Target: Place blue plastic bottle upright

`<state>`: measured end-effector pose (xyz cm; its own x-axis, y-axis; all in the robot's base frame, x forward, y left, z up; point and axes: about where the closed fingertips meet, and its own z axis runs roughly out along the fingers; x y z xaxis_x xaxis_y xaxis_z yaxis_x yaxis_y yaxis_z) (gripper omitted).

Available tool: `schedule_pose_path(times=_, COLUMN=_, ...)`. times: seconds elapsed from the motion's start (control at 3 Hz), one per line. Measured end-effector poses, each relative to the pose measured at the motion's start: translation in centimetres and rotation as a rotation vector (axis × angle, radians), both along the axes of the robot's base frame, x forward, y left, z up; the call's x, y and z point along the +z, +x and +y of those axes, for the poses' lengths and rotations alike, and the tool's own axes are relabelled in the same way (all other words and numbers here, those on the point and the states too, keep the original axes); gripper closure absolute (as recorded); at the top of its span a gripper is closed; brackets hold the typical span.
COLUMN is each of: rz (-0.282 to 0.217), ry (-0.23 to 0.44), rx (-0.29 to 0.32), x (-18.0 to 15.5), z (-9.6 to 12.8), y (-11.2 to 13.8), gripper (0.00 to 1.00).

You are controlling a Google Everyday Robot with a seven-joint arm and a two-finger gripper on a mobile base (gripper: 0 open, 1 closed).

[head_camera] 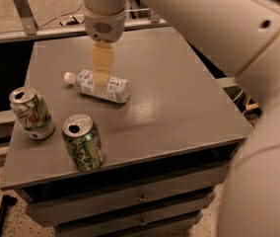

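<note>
Pincer (101, 79) points down over the lying blue plastic bottle (116, 89).

One cam, high, close, looks down on table (179, 98); gripper (102, 77) upper-center.

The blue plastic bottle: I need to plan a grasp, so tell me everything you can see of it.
The blue plastic bottle is small, clear and pale bluish, with a white screw cap and a white-and-blue label. It lies on its side on the grey table, cap pointing left. The gripper hangs over its middle; whether they touch cannot be told.
</note>
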<state>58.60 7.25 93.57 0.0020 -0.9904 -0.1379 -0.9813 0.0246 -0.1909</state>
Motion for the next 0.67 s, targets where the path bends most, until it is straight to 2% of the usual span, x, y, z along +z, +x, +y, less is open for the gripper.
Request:
schedule_pose_path(times=0.33, rz=0.029, ry=0.006, rx=-0.033, x=-2.2, z=3.8, y=2.0, gripper=0.0)
schedule_pose_path(times=0.67, rz=0.064, ry=0.003, rx=-0.117, x=-4.9, z=5.9, y=4.2, gripper=0.0)
